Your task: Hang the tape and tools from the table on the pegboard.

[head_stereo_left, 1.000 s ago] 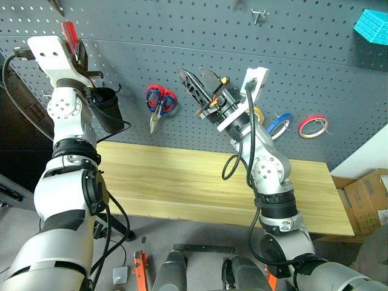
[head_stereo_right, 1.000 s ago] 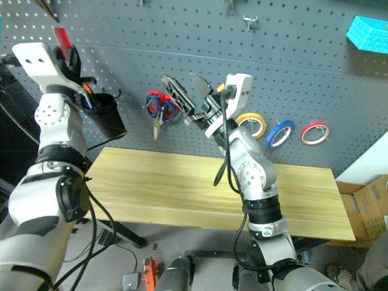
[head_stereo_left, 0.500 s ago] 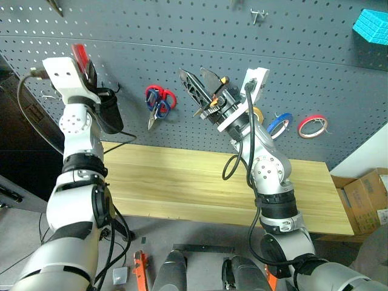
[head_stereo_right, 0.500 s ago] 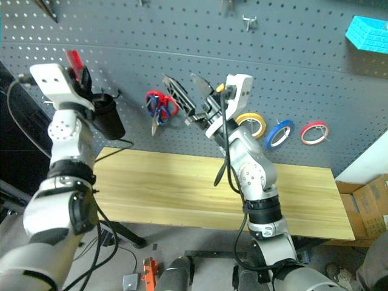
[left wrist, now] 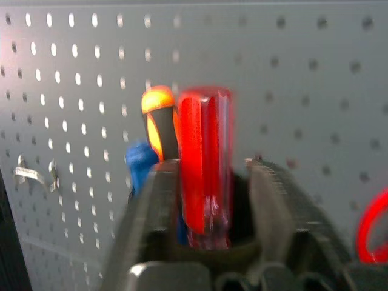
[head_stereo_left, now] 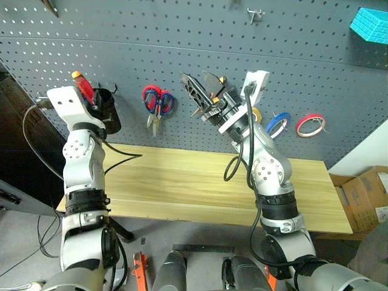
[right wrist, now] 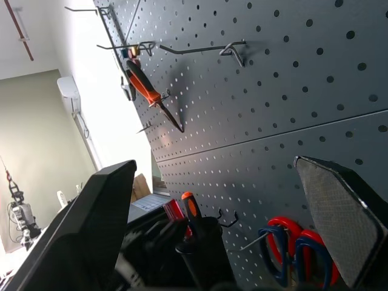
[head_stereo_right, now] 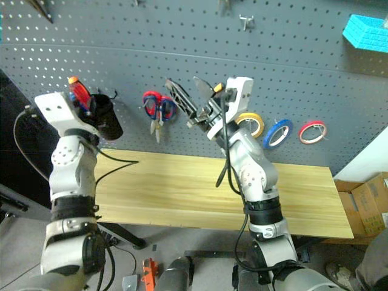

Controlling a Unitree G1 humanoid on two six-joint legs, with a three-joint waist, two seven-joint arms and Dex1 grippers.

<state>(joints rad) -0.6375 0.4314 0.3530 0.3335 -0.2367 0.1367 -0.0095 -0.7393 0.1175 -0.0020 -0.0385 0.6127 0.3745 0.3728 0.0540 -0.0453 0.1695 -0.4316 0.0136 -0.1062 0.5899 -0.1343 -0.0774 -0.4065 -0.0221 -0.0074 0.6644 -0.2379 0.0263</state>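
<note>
The left claw (left wrist: 206,200) is sitting at the black cup (head_stereo_left: 108,109) hung on the pegboard (head_stereo_left: 200,60), its fingers (left wrist: 154,206) parted around the red-handled tool (left wrist: 205,163), which is standing in the cup beside the orange and blue screwdrivers (left wrist: 159,124). The right claw (head_stereo_left: 202,91) is hanging spread wide and empty before the board. At its nine o'clock hang the scissors (head_stereo_left: 156,104); at its three o'clock, the blue tape (head_stereo_left: 279,123) between the yellow roll (head_stereo_right: 251,123) and the red roll (head_stereo_left: 311,125). The bench (head_stereo_left: 200,182) is lying at the board's six o'clock.

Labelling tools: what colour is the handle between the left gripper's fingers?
Red handle, clearest in the left wrist view.
</note>
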